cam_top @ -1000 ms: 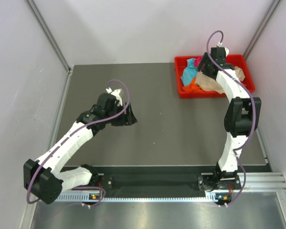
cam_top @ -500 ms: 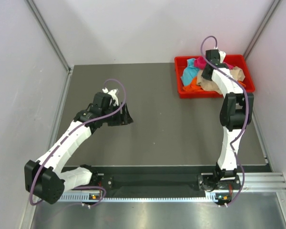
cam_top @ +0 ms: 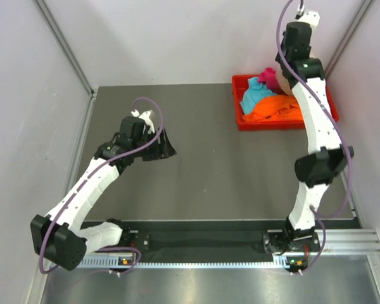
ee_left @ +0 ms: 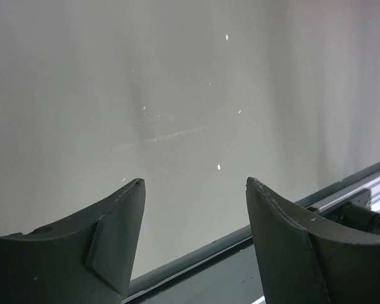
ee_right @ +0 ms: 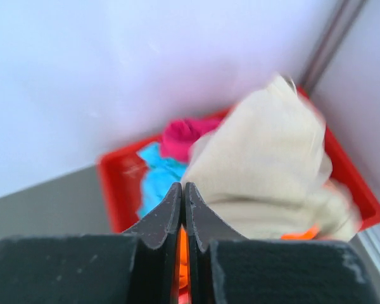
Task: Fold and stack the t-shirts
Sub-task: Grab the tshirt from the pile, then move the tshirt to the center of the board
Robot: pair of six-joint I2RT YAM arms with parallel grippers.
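My right gripper [cam_top: 281, 71] [ee_right: 183, 185] is high over the red tray [cam_top: 238, 81] [ee_right: 117, 187], shut on a fold of the beige t-shirt [ee_right: 266, 164], which hangs blurred from its tips. From above only a scrap of beige t-shirt [cam_top: 280, 80] shows beside the arm. The orange t-shirt [cam_top: 278, 106], teal t-shirt [cam_top: 256, 95] [ee_right: 153, 174] and magenta t-shirt [cam_top: 268, 75] [ee_right: 182, 135] lie crumpled in the tray. My left gripper [cam_top: 167, 149] [ee_left: 193, 183] hovers open over the bare table, left of centre, holding nothing.
The grey table [cam_top: 228, 164] is walled by white panels on the left, back and right. The tray sits in the back right corner. A dark rail [cam_top: 202, 240] with both arm bases runs along the near edge.
My right gripper closed on the beige t-shirt in the tray and rose sharply, pulling it up and uncovering the orange one. The left arm drifted slightly left and back.
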